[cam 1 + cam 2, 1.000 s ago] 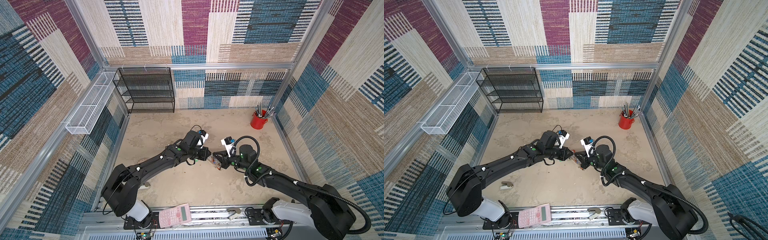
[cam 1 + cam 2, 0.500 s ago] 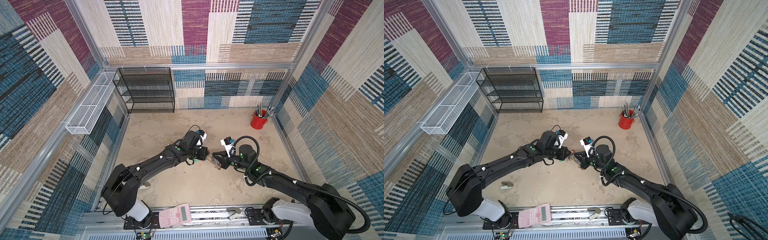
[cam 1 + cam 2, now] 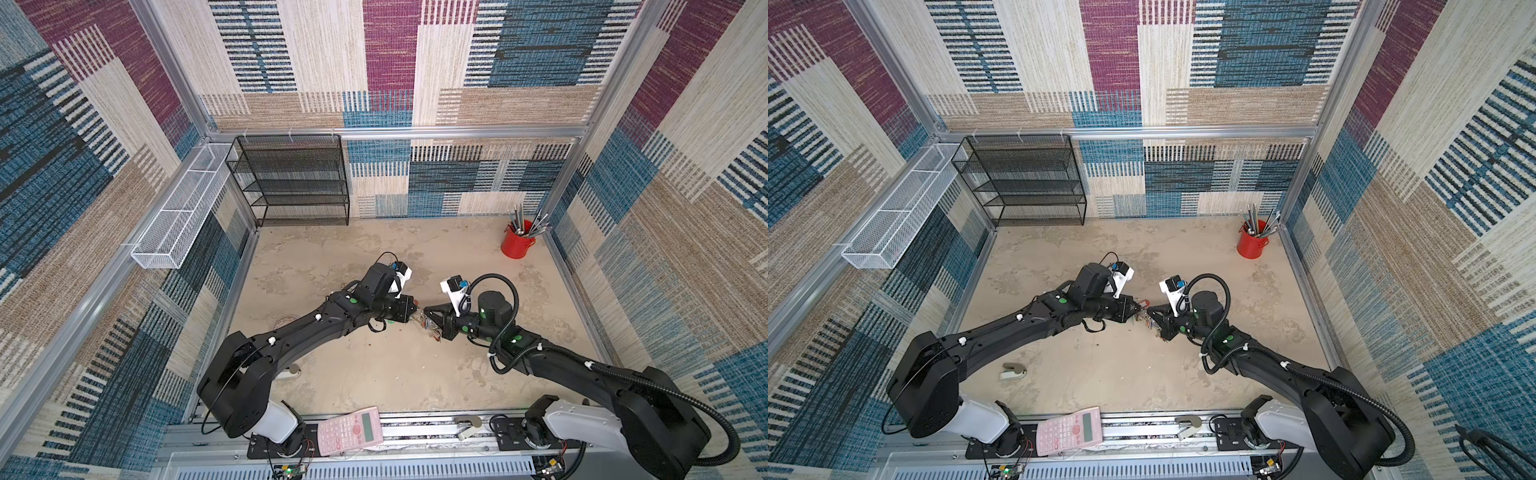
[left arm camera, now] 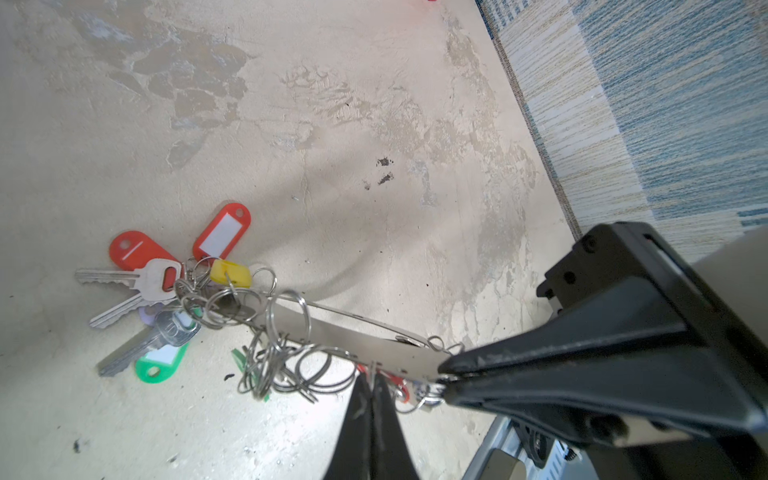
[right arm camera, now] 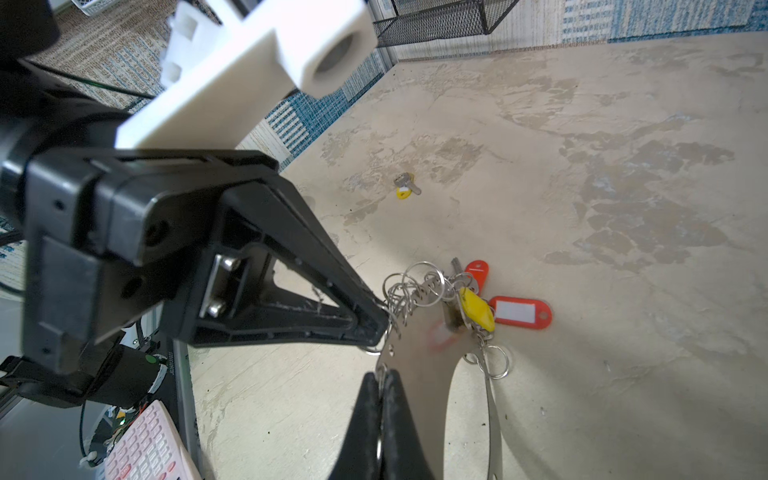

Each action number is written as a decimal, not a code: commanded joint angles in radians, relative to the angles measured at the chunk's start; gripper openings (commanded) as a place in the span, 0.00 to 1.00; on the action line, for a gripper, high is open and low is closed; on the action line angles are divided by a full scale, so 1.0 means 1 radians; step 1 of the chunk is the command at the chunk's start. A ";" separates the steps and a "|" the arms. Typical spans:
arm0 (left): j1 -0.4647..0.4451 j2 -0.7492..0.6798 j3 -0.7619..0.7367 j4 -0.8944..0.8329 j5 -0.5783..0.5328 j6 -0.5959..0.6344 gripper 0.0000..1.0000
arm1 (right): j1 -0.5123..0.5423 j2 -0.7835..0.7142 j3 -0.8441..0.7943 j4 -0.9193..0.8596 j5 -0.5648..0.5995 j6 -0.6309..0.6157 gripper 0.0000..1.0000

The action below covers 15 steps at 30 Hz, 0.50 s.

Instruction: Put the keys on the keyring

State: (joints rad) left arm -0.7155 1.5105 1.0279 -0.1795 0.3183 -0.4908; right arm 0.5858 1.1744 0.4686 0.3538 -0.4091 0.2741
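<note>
The keyring (image 4: 353,336), a flat grey C-shaped ring hung with small silver rings, keys and red, green and yellow tags, is held just above the table between both arms. My left gripper (image 4: 372,372) is shut on the keyring's edge. My right gripper (image 5: 381,376) is shut on the keyring (image 5: 419,365) too, with a small ring pinched at the edge. In both top views the two grippers (image 3: 417,313) (image 3: 1152,313) meet tip to tip at mid-table. The keys (image 5: 405,187), tiny and silver with a yellow tag, lie loose on the table near the left arm.
A black mesh shelf (image 3: 299,183) stands at the back left, with a white wire basket (image 3: 178,224) on the left wall. A red cup of pens (image 3: 517,245) is at the back right. A pink calculator (image 3: 351,430) lies on the front rail, a small beige object (image 3: 1013,371) near the left arm.
My left gripper's jaws have closed on the keyring. Both arms have stayed almost where they were, tips together.
</note>
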 commanded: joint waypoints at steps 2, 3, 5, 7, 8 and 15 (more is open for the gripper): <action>0.013 -0.004 -0.011 0.045 0.002 -0.027 0.00 | -0.001 -0.011 -0.020 0.018 -0.004 0.029 0.00; 0.013 -0.006 -0.007 0.054 0.009 -0.024 0.00 | -0.001 -0.016 -0.024 0.024 -0.006 0.035 0.00; 0.013 -0.011 0.005 0.065 0.017 -0.011 0.00 | -0.002 -0.031 -0.034 0.041 -0.001 0.038 0.00; 0.013 -0.017 0.009 0.066 0.016 0.002 0.00 | -0.003 -0.040 -0.049 0.072 0.003 0.040 0.00; 0.014 -0.021 0.011 0.060 0.015 0.009 0.00 | -0.003 -0.038 -0.054 0.085 0.005 0.041 0.00; 0.021 -0.018 0.010 0.017 0.027 -0.008 0.05 | -0.003 -0.035 -0.096 0.136 0.001 0.065 0.00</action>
State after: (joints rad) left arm -0.7025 1.4956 1.0302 -0.1650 0.3622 -0.4969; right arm 0.5831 1.1439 0.3836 0.4778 -0.4183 0.3172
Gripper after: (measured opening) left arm 0.051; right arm 0.055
